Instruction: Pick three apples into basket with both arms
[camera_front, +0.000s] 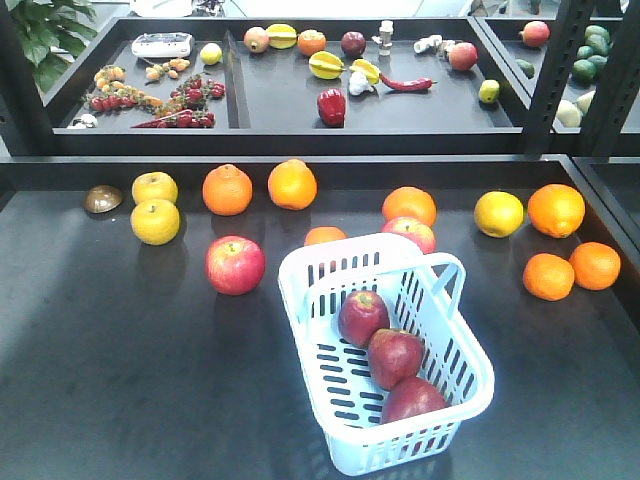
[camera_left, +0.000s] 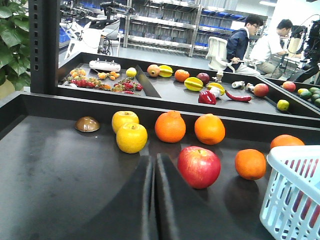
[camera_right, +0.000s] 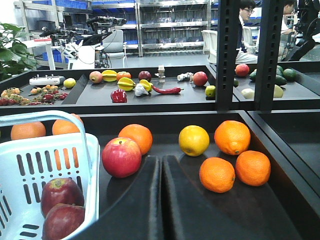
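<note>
While both grippers show only in their own wrist views, each reads the same: the left gripper (camera_left: 153, 200) has its two black fingers (camera_left: 135, 200) pressed together with just a thin seam between them and nothing held, and the right gripper (camera_right: 160, 200) is likewise closed and empty. Outward from the right fingers, the pale blue basket (camera_right: 60, 155) sits just to their left, nearer this arm than the other; from the left fingers the basket shows only as a wall at the far right. All three dark red apples (camera_front: 393, 357) already lie in the basket (camera_front: 460, 395), lined up along its long axis, which runs diagonally toward the bench's near edge. By my judgement the picking is done, with no further grasp needed. A brighter pinkish-red apple (camera_front: 235, 264) rests on the bench just left of the basket, oranges (camera_front: 557, 210) toward the right edge.
</note>
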